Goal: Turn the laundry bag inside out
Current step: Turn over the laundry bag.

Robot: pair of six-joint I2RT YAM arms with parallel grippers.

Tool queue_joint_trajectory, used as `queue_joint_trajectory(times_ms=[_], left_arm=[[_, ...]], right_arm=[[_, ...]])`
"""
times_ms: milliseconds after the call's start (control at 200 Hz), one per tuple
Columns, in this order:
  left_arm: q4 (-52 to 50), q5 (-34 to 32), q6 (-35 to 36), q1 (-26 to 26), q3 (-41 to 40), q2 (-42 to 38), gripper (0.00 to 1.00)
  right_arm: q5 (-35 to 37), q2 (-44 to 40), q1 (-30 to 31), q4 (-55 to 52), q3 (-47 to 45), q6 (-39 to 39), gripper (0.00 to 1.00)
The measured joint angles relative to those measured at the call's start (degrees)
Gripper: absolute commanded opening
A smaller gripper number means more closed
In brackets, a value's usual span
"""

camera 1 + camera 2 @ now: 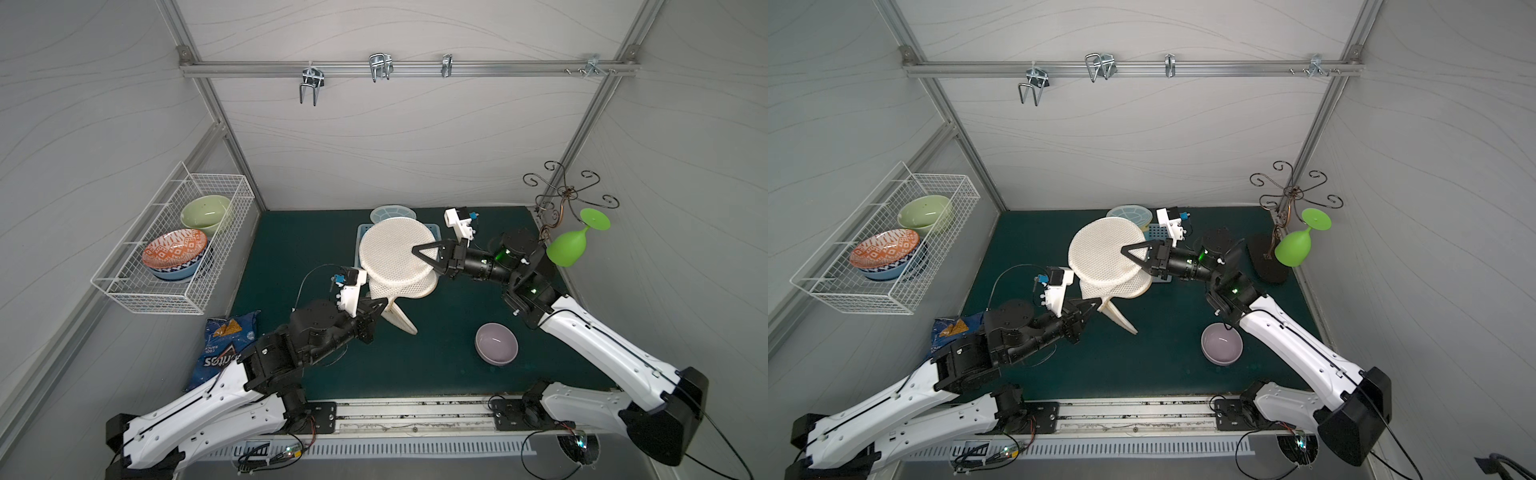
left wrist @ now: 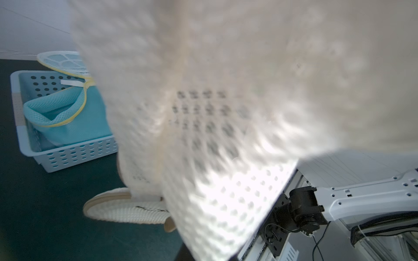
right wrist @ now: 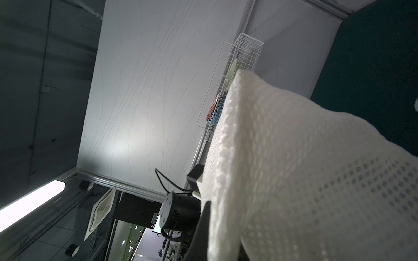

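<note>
Pinching lower fold, left gripper [image 1: 380, 308] clenched on laundry bag [image 1: 392, 249]; bag raised mid-table, tail flap on mat [image 1: 291, 249]. Right gripper [image 1: 424, 255] clamped on upper round panel. Risks: thin mesh slips; opposed pull strains seam; flap snags basket [image 2: 74, 153] behind.

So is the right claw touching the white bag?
Touching. In a top view the right gripper is shut on the white laundry bag, its black finger lying on the mesh.

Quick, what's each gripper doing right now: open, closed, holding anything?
left gripper: closed on the lower hanging part of the laundry bag.
right gripper: closed on the laundry bag's round upper panel, holding it up.
</note>
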Motion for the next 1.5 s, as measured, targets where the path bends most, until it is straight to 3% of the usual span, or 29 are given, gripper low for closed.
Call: queue_joint_trajectory(times_ms=[235, 445, 630, 665, 735, 810, 915, 1091, 1206, 1291, 1381, 1446, 1496], left_arm=[[-15.08, -7.48, -11.23, -0.07, 14.95, 8.09, 0.0], [-27.28, -7.72, -22.45, -0.24, 11.06, 11.56, 0.0], [-31.06, -4.81, -29.51, -0.28, 6.71, 14.23, 0.0], [-30.8, -4.5, -30.53, -0.24, 6.1, 15.15, 0.0], [-29.64, -3.54, -32.02, 0.24, 4.61, 16.63, 0.0], [-28.28, -2.62, -33.42, 1.81, 3.26, 17.86, 0.0], [-26.38, -0.85, -34.51, 4.39, 2.58, 19.63, 0.0], [-24.7, 0.87, -34.97, 6.19, 2.58, 20.94, 0.0], [-24.26, 1.7, -35.15, 6.34, 2.58, 21.68, 0.0], [-23.71, 2.03, -35.39, 6.67, 2.58, 22.34, 0.0], [-23.1, 2.49, -35.87, 7.15, 2.58, 22.47, 0.0], [-22.58, 2.64, -36.06, 7.43, 2.58, 22.45, 0.0], [-22.34, 2.73, -36.24, 7.56, 2.58, 22.49, 0.0]], right_arm=[[-2.58, 8.02, -1.44, -0.31, -4.63, 1.25, 0.0], [-3.43, 15.17, 0.26, -1.31, -13.29, 0.9, 0.0], [-1.7, 16.74, 3.72, -2.54, -16.0, -3.39, 0.0], [-1.16, 16.98, 3.74, -2.64, -16.59, -4.11, 0.06], [0.04, 17.18, 3.74, -3.34, -17.92, -6.19, 0.34], [2.01, 16.7, 3.72, -5.05, -18.97, -9.51, 0.46], [5.77, 11.96, 3.74, -7.72, -21.35, -14.64, 0.51], [14.47, -4.09, 6.19, -11.82, -23.98, -27.36, 0.53], [22.82, -12.11, 11.82, -14.84, -24.17, -35.06, 0.65], [25.55, -17.14, 13.38, -15.19, -26.64, -37.99, 0.62], [27.19, -19.26, 14.27, -15.47, -28.59, -40.11, 0.61], [29.07, -19.04, 17.75, -14.69, -29.83, -41.31, 0.72], [31.08, -18.14, 22.62, -12.7, -31.23, -42.23, 0.74]])
